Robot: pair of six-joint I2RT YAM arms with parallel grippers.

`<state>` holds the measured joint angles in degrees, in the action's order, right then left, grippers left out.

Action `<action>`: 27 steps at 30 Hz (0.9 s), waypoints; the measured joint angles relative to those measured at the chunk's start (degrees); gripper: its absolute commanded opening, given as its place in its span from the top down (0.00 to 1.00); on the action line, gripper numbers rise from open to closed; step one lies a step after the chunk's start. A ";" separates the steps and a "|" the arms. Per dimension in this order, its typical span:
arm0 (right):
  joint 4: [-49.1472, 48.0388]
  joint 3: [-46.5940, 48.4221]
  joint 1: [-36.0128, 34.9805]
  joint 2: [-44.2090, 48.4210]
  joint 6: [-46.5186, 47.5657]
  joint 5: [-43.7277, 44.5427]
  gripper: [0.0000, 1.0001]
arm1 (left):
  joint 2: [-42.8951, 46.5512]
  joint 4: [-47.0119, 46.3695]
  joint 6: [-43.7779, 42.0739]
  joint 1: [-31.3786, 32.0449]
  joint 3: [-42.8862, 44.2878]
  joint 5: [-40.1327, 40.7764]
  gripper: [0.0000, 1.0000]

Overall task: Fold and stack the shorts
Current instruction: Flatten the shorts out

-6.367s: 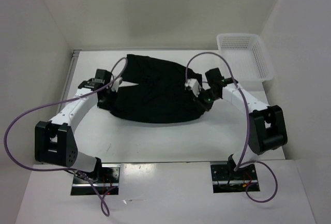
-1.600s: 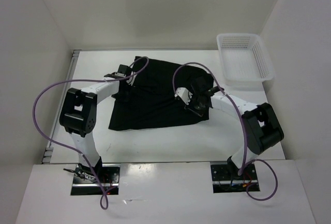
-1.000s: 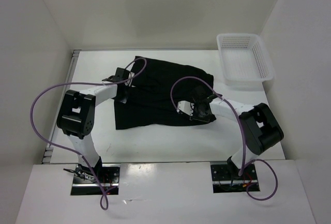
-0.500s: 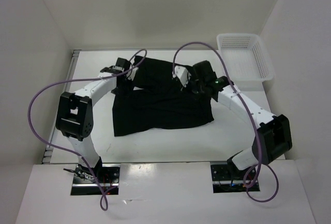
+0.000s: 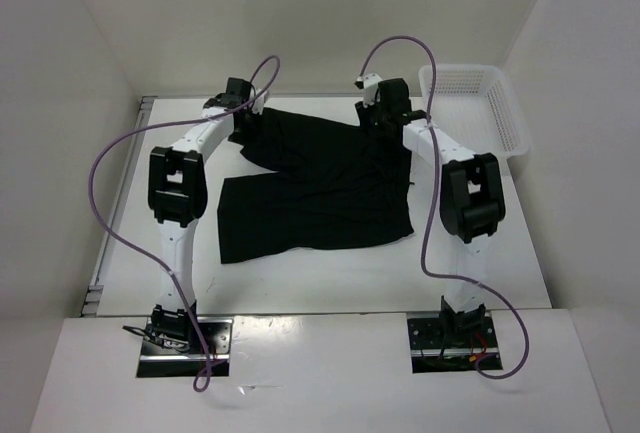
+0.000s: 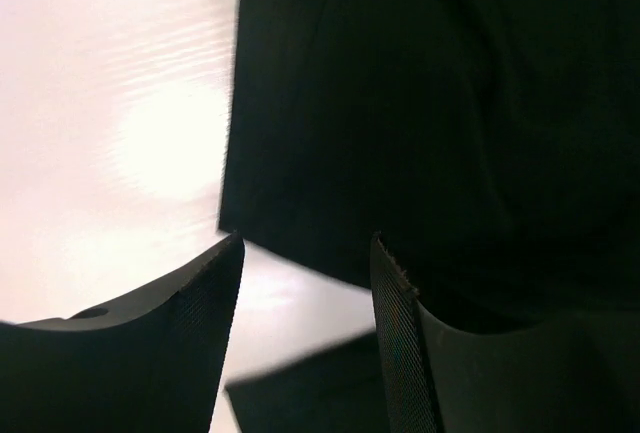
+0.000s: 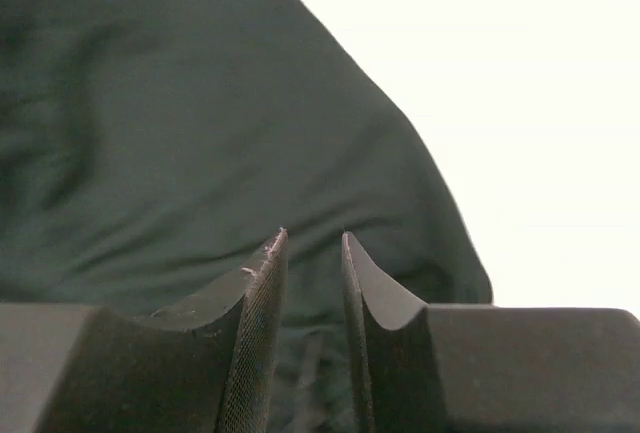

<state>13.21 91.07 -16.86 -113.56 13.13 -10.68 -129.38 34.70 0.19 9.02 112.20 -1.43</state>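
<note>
With left pincer apart and right pincer nearly together, grip unclear, the shorts beneath should be laid flat.

Left gripper parted, right gripper — perhaps — pinched

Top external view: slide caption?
Left end effector and right end effector at far edge of black shorts; white basket beside.

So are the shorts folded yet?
Not yet. The shorts lie mostly spread out on the table, with no neat fold showing. The left end effector is open over their far edge; the right end effector, also there, is nearly closed. Folding and stacking are left to do.
</note>
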 measured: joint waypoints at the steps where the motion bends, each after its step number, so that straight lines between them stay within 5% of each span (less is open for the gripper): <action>1: -0.02 1.14 0.72 -1.97 -0.81 1.09 0.65 | -1.55 0.00 0.00 0.07 0.63 0.02 0.39; 8: 0.00 2.62 3.34 -6.45 -3.41 8.00 0.63 | -7.32 -0.74 0.04 0.35 4.37 1.86 0.46; 12: -0.55 2.75 3.67 -7.10 -3.72 10.38 0.58 | -7.61 -1.97 -0.13 0.26 3.61 3.10 0.74; 13: -0.57 2.75 3.96 -7.48 -3.91 10.91 0.54 | -7.61 -2.43 0.00 0.22 2.91 2.93 0.89; 16: -0.57 2.75 5.03 -8.81 -4.33 11.98 0.54 | -6.29 -4.48 0.13 0.07 0.22 3.28 1.00; 27: -0.07 3.34 6.95 -12.92 -4.79 13.00 0.41 | 5.84 -2.08 0.04 -4.26 -15.52 6.14 0.99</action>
<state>13.15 94.41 -9.91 -126.48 8.34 2.33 -123.55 32.62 0.23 4.75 96.68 4.71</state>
